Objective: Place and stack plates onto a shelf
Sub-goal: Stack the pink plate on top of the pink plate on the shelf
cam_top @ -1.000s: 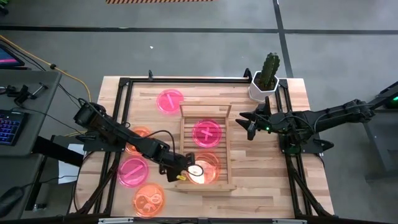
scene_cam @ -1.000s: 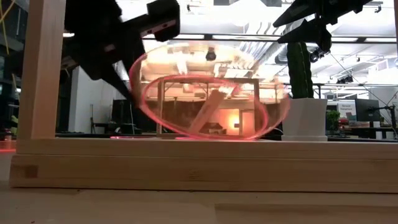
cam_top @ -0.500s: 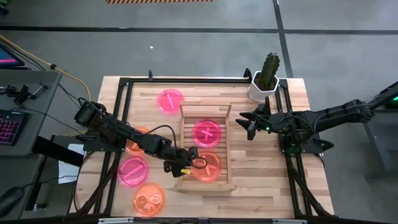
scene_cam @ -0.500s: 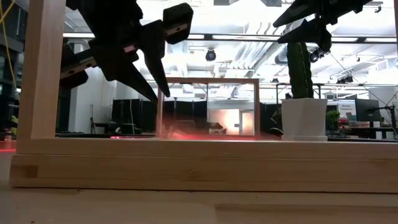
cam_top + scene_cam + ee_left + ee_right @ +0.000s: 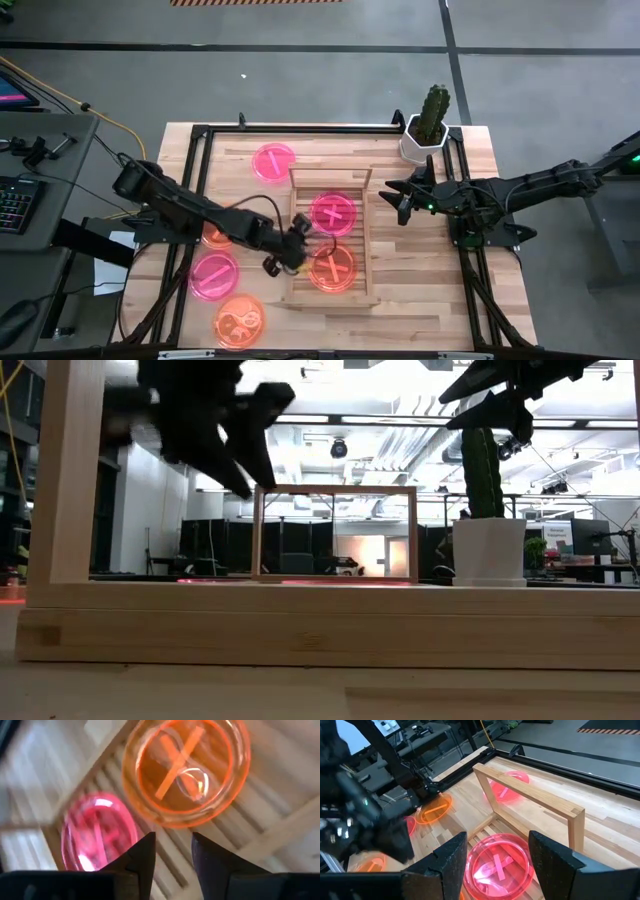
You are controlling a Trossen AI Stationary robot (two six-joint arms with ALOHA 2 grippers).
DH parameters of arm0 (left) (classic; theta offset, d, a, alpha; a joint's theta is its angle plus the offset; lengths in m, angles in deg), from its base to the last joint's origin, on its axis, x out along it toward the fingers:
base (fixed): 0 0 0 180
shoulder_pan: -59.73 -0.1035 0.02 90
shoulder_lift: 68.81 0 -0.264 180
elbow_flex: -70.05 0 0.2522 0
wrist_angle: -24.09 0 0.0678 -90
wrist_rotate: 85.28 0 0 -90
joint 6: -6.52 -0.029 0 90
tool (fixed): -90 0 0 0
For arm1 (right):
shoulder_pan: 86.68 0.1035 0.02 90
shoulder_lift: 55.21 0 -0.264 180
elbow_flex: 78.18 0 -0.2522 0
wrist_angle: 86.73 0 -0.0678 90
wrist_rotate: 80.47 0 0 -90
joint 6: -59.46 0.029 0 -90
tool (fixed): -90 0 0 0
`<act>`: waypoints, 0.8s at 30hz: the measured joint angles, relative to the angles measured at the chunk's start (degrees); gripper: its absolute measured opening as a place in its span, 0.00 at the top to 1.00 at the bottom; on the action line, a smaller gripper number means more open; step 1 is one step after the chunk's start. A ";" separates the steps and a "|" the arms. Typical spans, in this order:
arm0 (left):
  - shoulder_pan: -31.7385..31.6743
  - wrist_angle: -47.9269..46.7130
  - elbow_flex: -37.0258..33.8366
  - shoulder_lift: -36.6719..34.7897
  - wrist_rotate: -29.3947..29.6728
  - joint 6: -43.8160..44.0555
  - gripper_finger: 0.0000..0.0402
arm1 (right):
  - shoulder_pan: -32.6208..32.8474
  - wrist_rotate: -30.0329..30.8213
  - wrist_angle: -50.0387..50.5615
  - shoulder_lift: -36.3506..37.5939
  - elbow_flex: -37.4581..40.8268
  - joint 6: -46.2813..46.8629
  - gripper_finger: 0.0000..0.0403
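Note:
The shelf (image 5: 368, 286) is a light-wood slatted rack in the middle of the table, with its raised rail (image 5: 530, 795) at the far end. An orange plate (image 5: 332, 266) lies flat on its near half and a pink plate (image 5: 333, 213) on its far half. Both also show in the left wrist view: the orange plate (image 5: 185, 770) and the pink plate (image 5: 97, 832). My left gripper (image 5: 299, 241) hovers open over the shelf's left edge, beside the orange plate and apart from it. My right gripper (image 5: 401, 200) waits open, right of the shelf.
Loose plates lie on the table left of the shelf: a pink one (image 5: 274, 162) at the far side, an orange one (image 5: 214, 236) partly under my left arm, a pink one (image 5: 214, 275) and an orange one (image 5: 238, 320) near the front. A potted cactus (image 5: 428, 125) stands far right.
My left gripper held the orange plate tilted over the shelf's near half and has let it go. The plate now lies flat on the slats. The gripper has risen and drawn back toward the table's far edge, over the shelf's left side.

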 joint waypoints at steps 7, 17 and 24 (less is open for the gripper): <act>-6.98 -10.30 -0.42 -12.65 -17.65 27.53 0.70 | 0.01 0.01 -0.17 0.00 0.00 1.45 0.52; -12.20 19.50 -19.39 -40.48 -6.40 49.02 0.70 | 0.00 -0.01 -0.53 0.00 0.00 2.42 0.52; -12.29 27.52 -27.44 -51.06 0.28 53.19 0.70 | 0.01 -0.02 -0.97 0.00 0.00 2.42 0.52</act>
